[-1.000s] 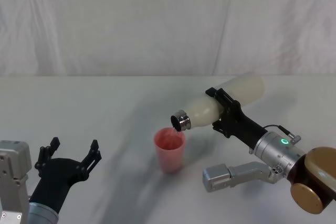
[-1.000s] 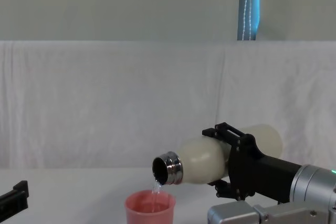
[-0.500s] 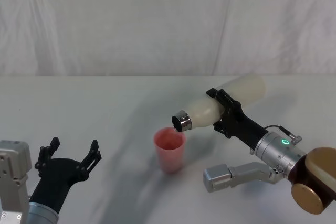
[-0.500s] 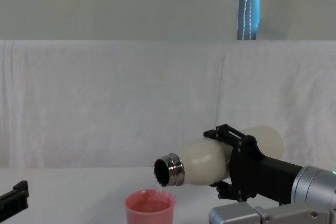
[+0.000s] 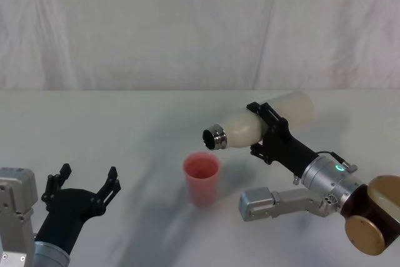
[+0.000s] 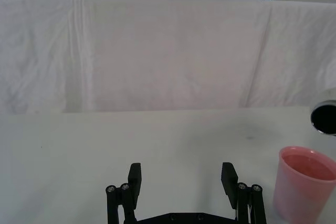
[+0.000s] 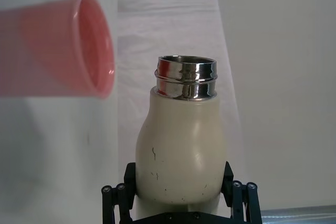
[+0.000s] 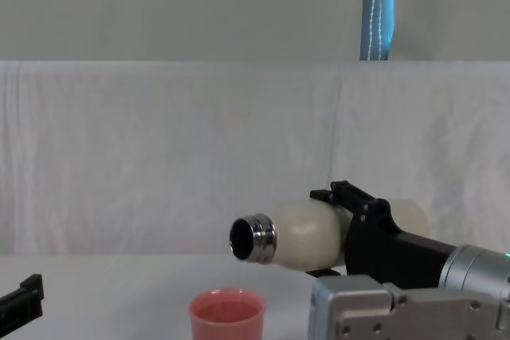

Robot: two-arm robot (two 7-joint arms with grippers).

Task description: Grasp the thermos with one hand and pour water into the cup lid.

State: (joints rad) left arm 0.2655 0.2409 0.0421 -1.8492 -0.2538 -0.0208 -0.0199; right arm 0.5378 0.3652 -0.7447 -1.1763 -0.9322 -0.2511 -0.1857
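Left gripper (image 5: 84, 187) idle with fingers spread wide over the near bench (image 5: 125, 129), cup lid (image 5: 202, 178) upright mid-bench with water seemingly inside, thermos (image 5: 259, 125) clamped near-level in right gripper (image 5: 267, 132) just above, no stream visible; pour judged largely done, righting and setting down left.

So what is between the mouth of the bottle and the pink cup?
Nothing: in the chest view the gap between the bottle mouth and the cup below is bare, no water stream.
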